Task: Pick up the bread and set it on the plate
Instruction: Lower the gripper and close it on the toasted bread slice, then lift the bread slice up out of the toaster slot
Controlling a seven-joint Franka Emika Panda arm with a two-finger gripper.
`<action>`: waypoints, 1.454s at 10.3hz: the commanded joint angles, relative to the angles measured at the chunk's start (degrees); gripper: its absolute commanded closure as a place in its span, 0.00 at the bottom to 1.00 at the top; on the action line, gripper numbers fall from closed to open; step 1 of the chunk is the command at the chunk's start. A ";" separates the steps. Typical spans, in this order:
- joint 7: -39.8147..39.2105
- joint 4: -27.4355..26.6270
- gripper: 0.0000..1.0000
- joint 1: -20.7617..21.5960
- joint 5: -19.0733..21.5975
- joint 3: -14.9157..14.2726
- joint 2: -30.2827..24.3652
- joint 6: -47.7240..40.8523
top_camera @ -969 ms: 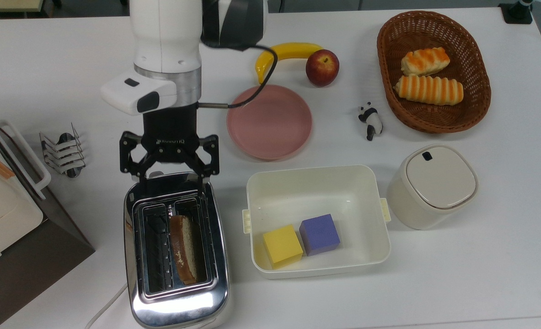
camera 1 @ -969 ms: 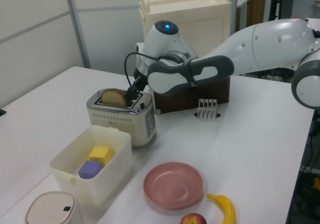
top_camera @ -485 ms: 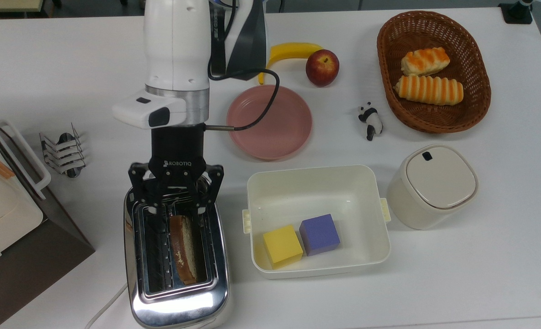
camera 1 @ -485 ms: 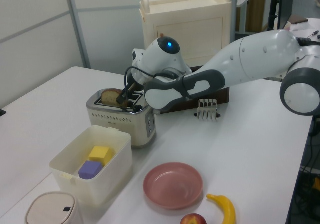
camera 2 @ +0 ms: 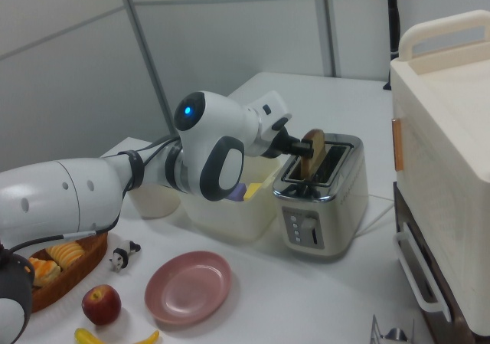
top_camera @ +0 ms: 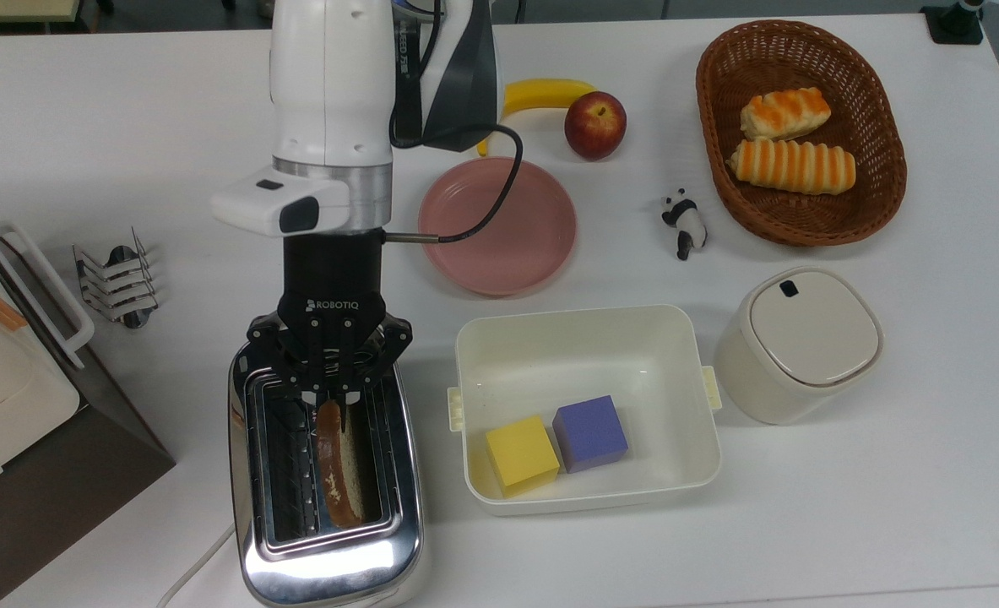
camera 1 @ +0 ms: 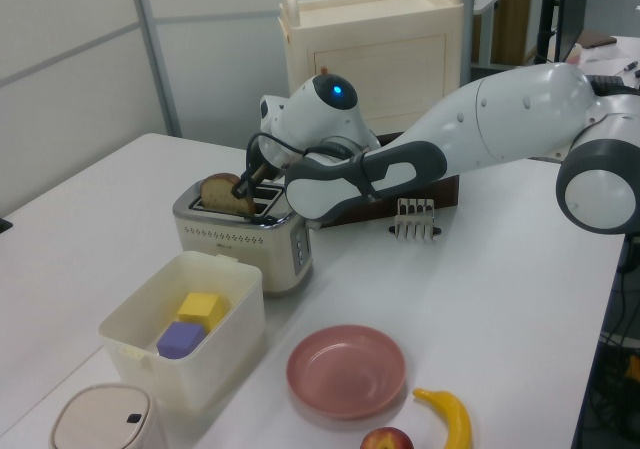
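The bread (top_camera: 339, 475) stands on edge in the right slot of a chrome toaster (top_camera: 330, 566), brown crust upward. My gripper (top_camera: 330, 399) sits over the slot's far end, its fingers closed on the slice's near tip. From the side, the bread (camera 1: 220, 191) rises above the toaster (camera 1: 240, 237) with the gripper (camera 1: 247, 177) pinching its edge. In the right view the gripper (camera 2: 301, 151) holds the bread (camera 2: 313, 151) from the right view's left. The pink plate (top_camera: 516, 245) lies bare on the table to the top view's upper right of the toaster; it also appears as the plate (camera 1: 347, 371) and the plate (camera 2: 188, 286).
A cream tub (top_camera: 588, 342) with a yellow and a purple cube stands right of the toaster in the top view. Beyond it are a lidded canister (top_camera: 803, 342), a wicker basket (top_camera: 719, 101) of striped rolls, a panda figurine (top_camera: 685, 224), an apple (top_camera: 595, 124) and a banana (top_camera: 545, 91). A toast rack (top_camera: 117, 279) and a bread box (top_camera: 1, 380) stand on the top view's left.
The gripper came down over the toaster's right slot and its fingers closed from wide apart onto the end of the bread. The slice has shifted slightly in the slot.
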 commanded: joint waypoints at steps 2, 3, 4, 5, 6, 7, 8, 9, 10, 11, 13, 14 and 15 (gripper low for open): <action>0.43 2.26 1.00 0.55 0.27 -0.11 -4.62 0.61; 0.43 2.26 1.00 0.55 0.27 -0.02 -6.02 0.61; 1.30 2.26 1.00 0.55 0.36 -0.02 -7.87 0.52; 3.14 2.26 1.00 0.63 0.36 -0.02 -9.45 0.52; 4.81 2.26 1.00 0.81 0.45 -0.02 -10.86 0.43; 6.05 2.09 1.00 2.12 0.53 -0.02 -12.18 0.17; 7.71 1.57 1.00 2.74 0.53 -0.11 -13.41 -0.27; 9.90 1.04 1.00 3.09 0.53 -0.11 -14.55 -4.27; 10.80 1.03 1.00 3.36 0.62 0.07 -15.61 -10.93; 10.81 1.21 1.00 3.36 1.49 0.85 -16.49 -16.73; 10.63 1.38 1.00 3.18 5.61 2.26 -17.98 -28.34; 10.63 1.30 1.00 3.27 7.55 2.26 -18.34 -33.61; 10.28 1.38 1.00 3.27 9.91 2.35 -18.43 -38.37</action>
